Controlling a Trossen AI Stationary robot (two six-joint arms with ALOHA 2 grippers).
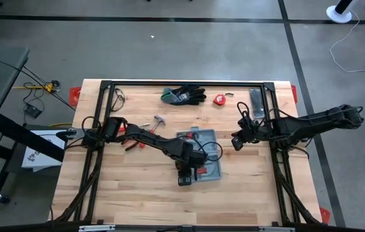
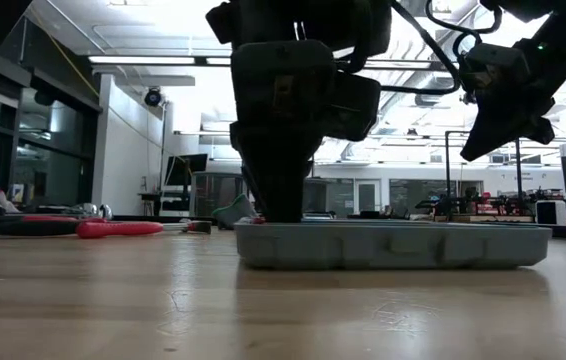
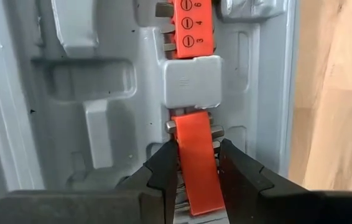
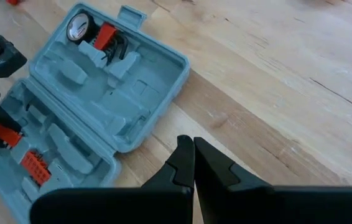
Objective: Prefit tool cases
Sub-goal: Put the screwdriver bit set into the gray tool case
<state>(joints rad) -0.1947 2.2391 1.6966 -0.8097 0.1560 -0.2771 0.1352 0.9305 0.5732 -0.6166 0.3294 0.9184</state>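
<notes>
The grey-blue tool case (image 1: pixel 203 154) lies open on the wooden table, its moulded recesses facing up; it also shows in the low view (image 2: pixel 393 245) and the right wrist view (image 4: pixel 101 106). My left gripper (image 3: pixel 198 144) points down into the case's near half (image 1: pixel 186 175), shut on a flat orange strip (image 3: pixel 196 168). A second orange bit holder (image 3: pixel 191 25) sits in the recess beyond a grey block (image 3: pixel 192 81). My right gripper (image 4: pixel 193 155) hangs shut above the bare table, to the right of the case (image 1: pixel 237 142). My left gripper pinches the orange strip by its two long edges (image 3: pixel 185 177) between the two fingers (image 3: pixel 163 171). The fingers come from above, pointing steeply down, and lie along the strip. The strip's far end (image 3: pixel 191 118) meets the case just below the grey block.
Black-and-green gloves (image 1: pixel 184 95), a red tape measure (image 1: pixel 219 99) and a narrow dark grey bar (image 1: pixel 256 102) lie along the far edge. A hammer (image 1: pixel 158 121) and red-handled pliers (image 1: pixel 134 145) lie left of the case. Bare wood lies near the front edge.
</notes>
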